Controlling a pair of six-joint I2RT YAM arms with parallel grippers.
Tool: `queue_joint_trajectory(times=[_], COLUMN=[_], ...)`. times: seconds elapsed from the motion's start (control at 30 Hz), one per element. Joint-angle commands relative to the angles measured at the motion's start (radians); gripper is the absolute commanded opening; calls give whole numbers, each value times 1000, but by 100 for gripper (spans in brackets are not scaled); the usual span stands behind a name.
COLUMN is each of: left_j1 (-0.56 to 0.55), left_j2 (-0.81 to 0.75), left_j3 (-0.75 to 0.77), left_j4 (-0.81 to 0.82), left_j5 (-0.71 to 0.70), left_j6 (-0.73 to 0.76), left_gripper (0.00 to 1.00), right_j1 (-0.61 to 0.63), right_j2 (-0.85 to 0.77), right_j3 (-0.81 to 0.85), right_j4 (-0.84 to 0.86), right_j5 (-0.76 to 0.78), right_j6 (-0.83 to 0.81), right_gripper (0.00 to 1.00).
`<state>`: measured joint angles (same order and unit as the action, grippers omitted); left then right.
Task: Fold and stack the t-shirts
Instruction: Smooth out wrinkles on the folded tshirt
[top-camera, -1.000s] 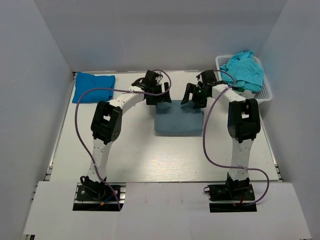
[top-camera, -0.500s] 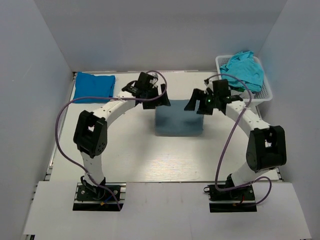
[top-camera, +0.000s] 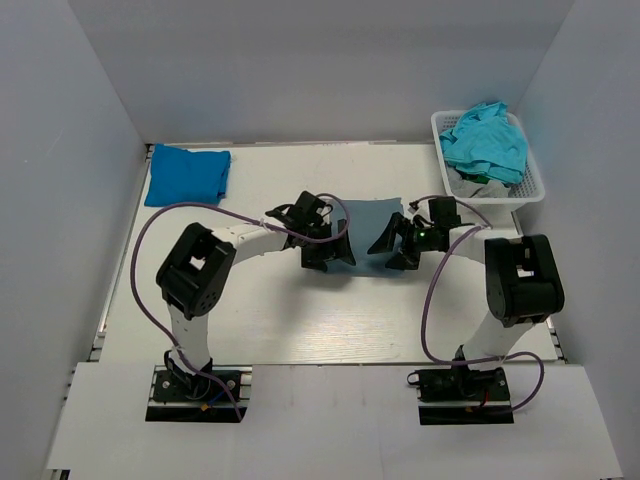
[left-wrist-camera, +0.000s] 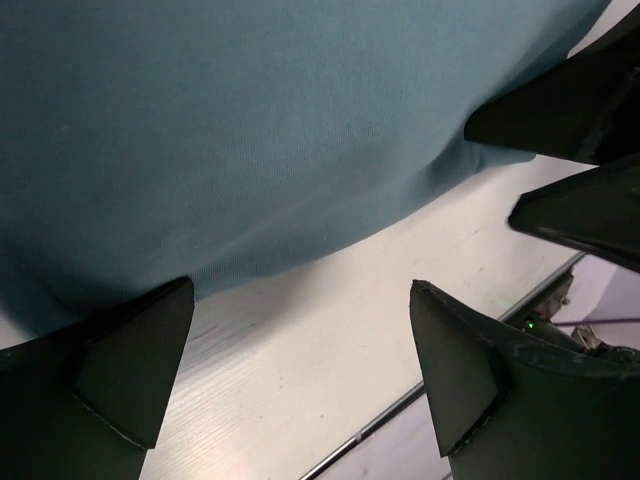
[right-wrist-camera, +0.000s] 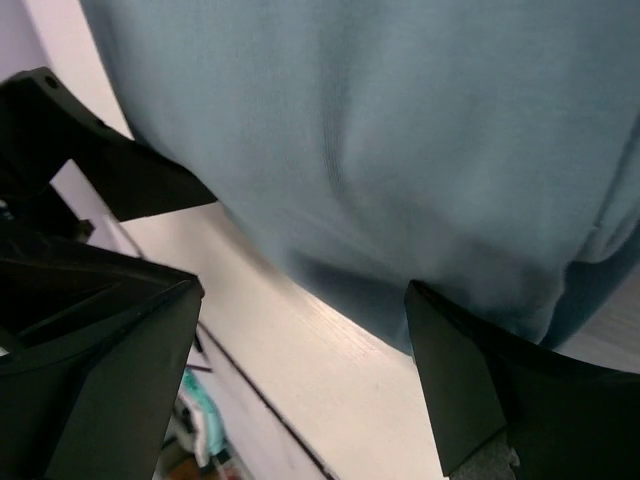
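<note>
Fingers (left-wrist-camera: 130, 365) of the left gripper (top-camera: 328, 254) stand wide apart and hold nothing: one tip lies over the near hem of the folded grey-blue t-shirt (top-camera: 372, 214), the other over bare table (top-camera: 300, 310); whether either tip touches the cloth cannot be told. The right gripper (top-camera: 396, 248) is spread just as wide and empty, its fingers (right-wrist-camera: 480, 400) straddling the same near hem from the other side. That shirt lies flat in the middle of the table, a smooth folded block with a rounded front edge in both wrist views, and the two grippers sit low at its near corners, close to each other, each one's black fingers showing in the other's wrist camera. The left arm (top-camera: 195, 275) bends at a raised elbow and sends its forearm rightward to the shirt; the right arm (top-camera: 522, 275) mirrors it, elbow out by the right side, forearm reaching left. A folded bright blue t-shirt (top-camera: 187, 174) rests in the far left corner, well apart from the grey-blue one. Turquoise t-shirts (top-camera: 487, 140) are heaped in a white mesh basket (top-camera: 532, 187) at the far right corner, against the wall. Bare tabletop stretches between the central shirt and the arm bases, and between it and the bright blue shirt.
</note>
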<state>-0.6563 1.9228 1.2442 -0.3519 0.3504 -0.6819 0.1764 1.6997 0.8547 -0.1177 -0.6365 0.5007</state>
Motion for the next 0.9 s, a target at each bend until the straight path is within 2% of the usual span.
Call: queue_joint_trajectory(times=[0.0, 0.17, 0.23, 0.37, 0.43, 0.53, 0.6, 0.67, 0.77, 0.87], left_j1=[20, 20, 20, -3, -3, -3, 7, 17, 17, 17], left_j2=[7, 7, -21, -123, -194, -222, -191, -101, 19, 158], left_j3=[-26, -26, -17, 67, 83, 126, 187, 254, 455, 547], left_j4=[-47, -76, -90, -165, -165, -177, -222, -275, -410, -479], left_j5=[-120, -136, -136, -205, -217, -347, -382, -438, -522, -551], left_j6=[30, 77, 88, 111, 111, 122, 131, 131, 131, 163], left_gripper=[100, 100, 100, 100, 100, 100, 100, 100, 100, 100], right_j1=[-44, -75, -75, -74, -69, -71, -71, -72, -74, -77], right_j2=[68, 22, -20, -124, -211, -294, -316, -351, -393, -419], right_j3=[-55, -60, -25, 94, 118, 161, 178, 184, 182, 194], right_j4=[65, 40, -28, -182, -204, -275, -321, -347, -370, -396], right_j5=[35, 38, 35, 4, 9, 38, 35, 18, 14, -11], right_j6=[1, -48, -100, -177, -183, -169, -175, -182, -162, -160], right_gripper=[90, 90, 90, 90, 90, 90, 90, 90, 90, 90])
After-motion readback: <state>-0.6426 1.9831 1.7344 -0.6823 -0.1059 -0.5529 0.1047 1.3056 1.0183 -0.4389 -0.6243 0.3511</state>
